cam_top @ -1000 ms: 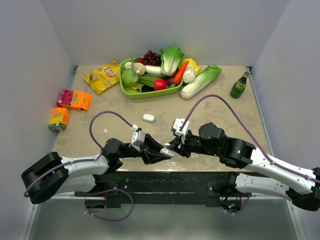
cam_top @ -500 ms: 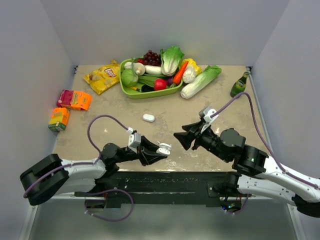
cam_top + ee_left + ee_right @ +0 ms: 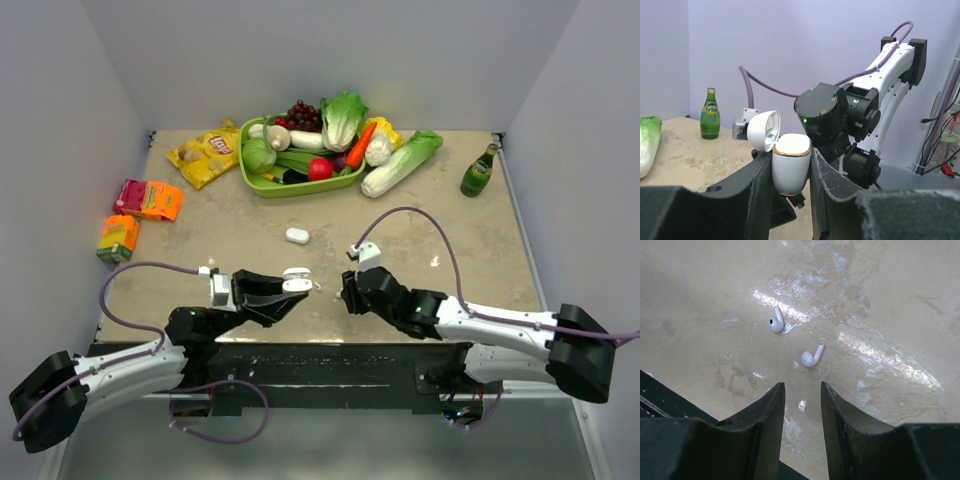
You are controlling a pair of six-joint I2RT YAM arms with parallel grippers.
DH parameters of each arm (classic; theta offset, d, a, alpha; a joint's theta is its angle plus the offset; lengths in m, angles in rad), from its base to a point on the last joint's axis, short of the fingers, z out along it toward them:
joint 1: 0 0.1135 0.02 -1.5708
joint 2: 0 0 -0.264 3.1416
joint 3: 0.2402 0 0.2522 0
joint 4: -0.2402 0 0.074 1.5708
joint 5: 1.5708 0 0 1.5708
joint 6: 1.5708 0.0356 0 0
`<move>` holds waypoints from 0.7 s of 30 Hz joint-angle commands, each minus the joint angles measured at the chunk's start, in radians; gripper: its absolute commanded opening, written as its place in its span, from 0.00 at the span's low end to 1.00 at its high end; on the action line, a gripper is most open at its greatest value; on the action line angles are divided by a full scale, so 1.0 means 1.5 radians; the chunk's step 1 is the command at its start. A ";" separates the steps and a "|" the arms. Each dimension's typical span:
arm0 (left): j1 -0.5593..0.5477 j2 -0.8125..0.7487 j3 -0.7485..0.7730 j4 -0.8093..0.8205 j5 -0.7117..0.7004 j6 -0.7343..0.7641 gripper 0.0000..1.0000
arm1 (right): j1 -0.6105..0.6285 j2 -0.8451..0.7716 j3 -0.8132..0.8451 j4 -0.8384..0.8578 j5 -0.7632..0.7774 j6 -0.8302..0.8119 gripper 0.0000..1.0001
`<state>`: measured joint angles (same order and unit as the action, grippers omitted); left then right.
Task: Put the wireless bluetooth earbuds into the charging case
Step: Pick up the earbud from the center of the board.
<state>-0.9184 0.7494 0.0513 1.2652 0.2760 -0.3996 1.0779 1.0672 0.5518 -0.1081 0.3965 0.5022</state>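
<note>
Earbuds (image 3: pixel 776 321): two, glossy white, short-stemmed, lying near each other on tabletop (image 3: pixel 880 300).

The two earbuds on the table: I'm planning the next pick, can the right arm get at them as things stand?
Probably yes. The right end effector hangs open over the nearer earbud and the farther earbud, both lying on bare table, nothing in the way.

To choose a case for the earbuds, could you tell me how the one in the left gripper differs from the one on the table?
The held charging case is clamped in the left gripper, off the table; the other case lies loose on it. The held charging case has its lid flipped open; the other case looks closed. Both are white and rounded.
</note>
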 commanded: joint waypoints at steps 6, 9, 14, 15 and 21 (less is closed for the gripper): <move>-0.002 -0.049 -0.111 0.013 -0.037 0.015 0.00 | -0.003 0.161 0.051 0.179 -0.058 -0.028 0.41; -0.002 -0.069 -0.115 -0.006 -0.037 0.015 0.00 | -0.003 0.223 0.080 0.194 -0.052 -0.040 0.43; -0.002 -0.104 -0.124 -0.033 -0.040 0.014 0.00 | -0.008 0.291 0.104 0.219 -0.043 -0.046 0.31; -0.002 -0.107 -0.123 -0.037 -0.040 0.014 0.00 | -0.008 0.296 0.105 0.222 -0.042 -0.044 0.28; -0.002 -0.116 -0.124 -0.047 -0.039 0.016 0.00 | -0.008 0.318 0.103 0.245 -0.076 -0.036 0.03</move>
<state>-0.9184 0.5846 0.0509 1.1782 0.2306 -0.4000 1.0702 1.5391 0.6746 0.1856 0.3130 0.4454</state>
